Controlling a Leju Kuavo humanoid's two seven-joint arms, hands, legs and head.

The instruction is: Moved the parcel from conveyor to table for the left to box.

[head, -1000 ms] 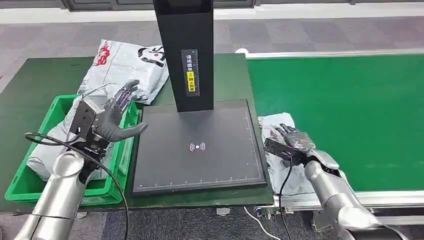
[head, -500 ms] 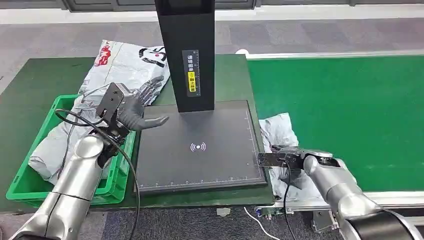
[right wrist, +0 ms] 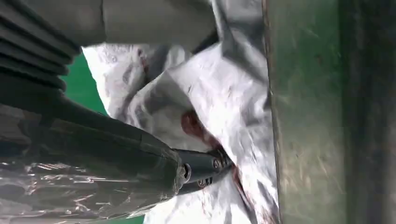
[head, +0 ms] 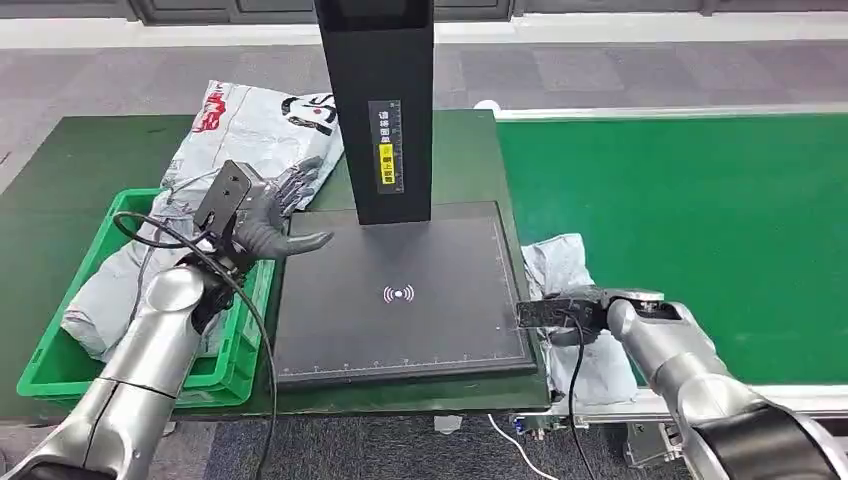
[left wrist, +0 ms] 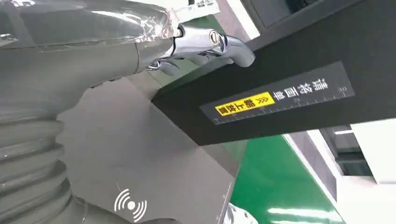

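A crumpled grey-white parcel (head: 556, 262) lies on the near left edge of the green conveyor (head: 690, 220), beside the black scanner plate (head: 400, 330). My right hand (head: 585, 310) is turned on its side at the parcel's near part. In the right wrist view its dark fingers (right wrist: 205, 168) dig into the parcel (right wrist: 224, 107), and the film is bunched between them and the thumb. My left hand (head: 268, 212) hovers with fingers spread over the rim of the green bin (head: 235, 345), at the plate's left edge, holding nothing.
A large grey parcel (head: 115, 290) lies in the green bin, and another printed one (head: 250, 125) lies behind it on the table. The black scanner column (head: 375, 100) stands at the back of the plate, close to my left hand's fingers (left wrist: 219, 42).
My left hand moved right toward the plate's corner. My right hand turned from lying flat on the parcel to its side and closed into the parcel's near part.
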